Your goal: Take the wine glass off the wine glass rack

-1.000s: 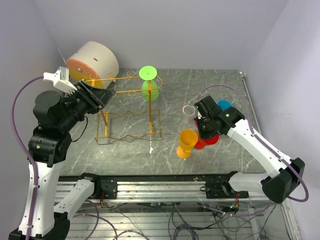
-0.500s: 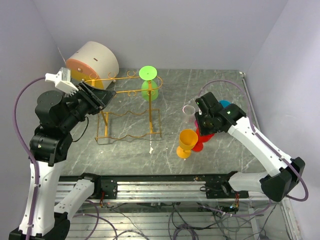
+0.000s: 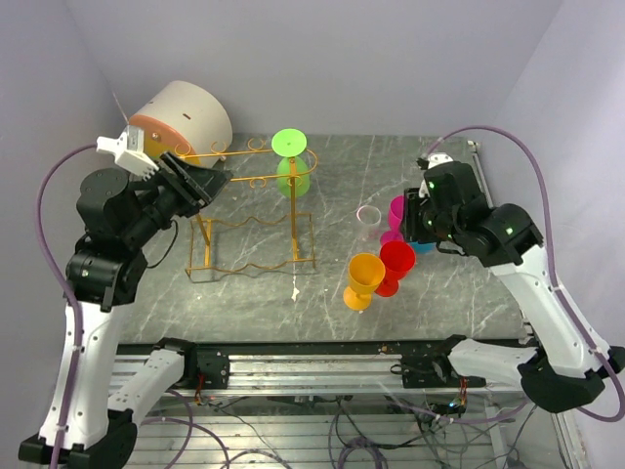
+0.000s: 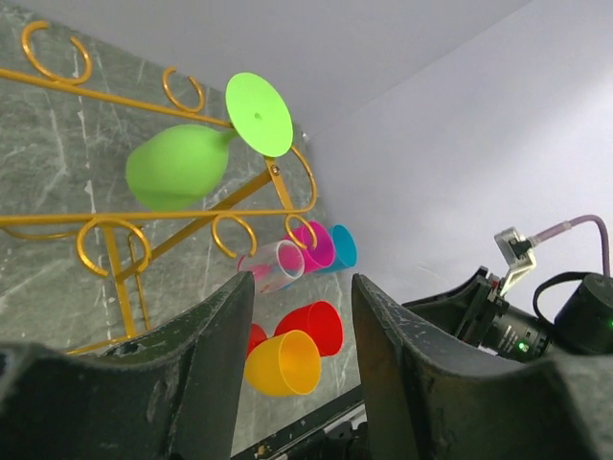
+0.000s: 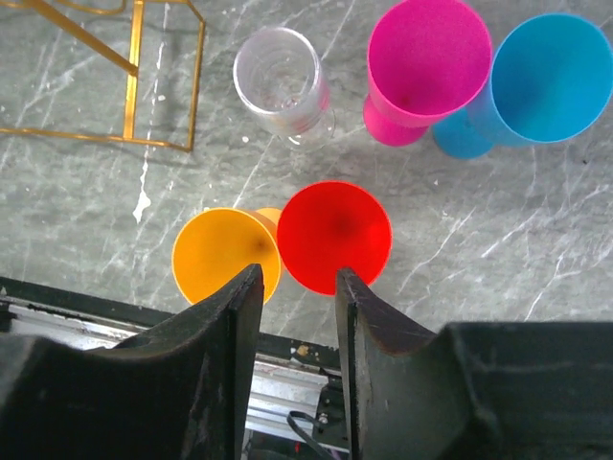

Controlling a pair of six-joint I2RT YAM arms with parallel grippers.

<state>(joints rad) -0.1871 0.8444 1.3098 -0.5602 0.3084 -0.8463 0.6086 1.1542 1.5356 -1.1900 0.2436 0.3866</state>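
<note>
A green plastic wine glass [image 3: 292, 177] is hanging upside down from the top rail of the thin gold wire wine glass rack [image 3: 252, 180], at the rack's 2 o'clock corner in the overhead view. The left gripper [image 4: 303, 285] is hovering at the rack's 10 o'clock, its jaws standing apart and gripping nothing. At the rack's 3 o'clock the right gripper [image 5: 297, 276] is hanging parted and empty above a red plastic cup [image 5: 334, 237], with an orange cup [image 5: 225, 253], a pink cup [image 5: 428, 59], a blue cup [image 5: 551, 77] and a clear glass [image 5: 279, 81] standing around it.

Bright, even, diffuse light; faint soft shadows beside the wine glass rack [image 5: 134, 77]; sharp focus.
</note>
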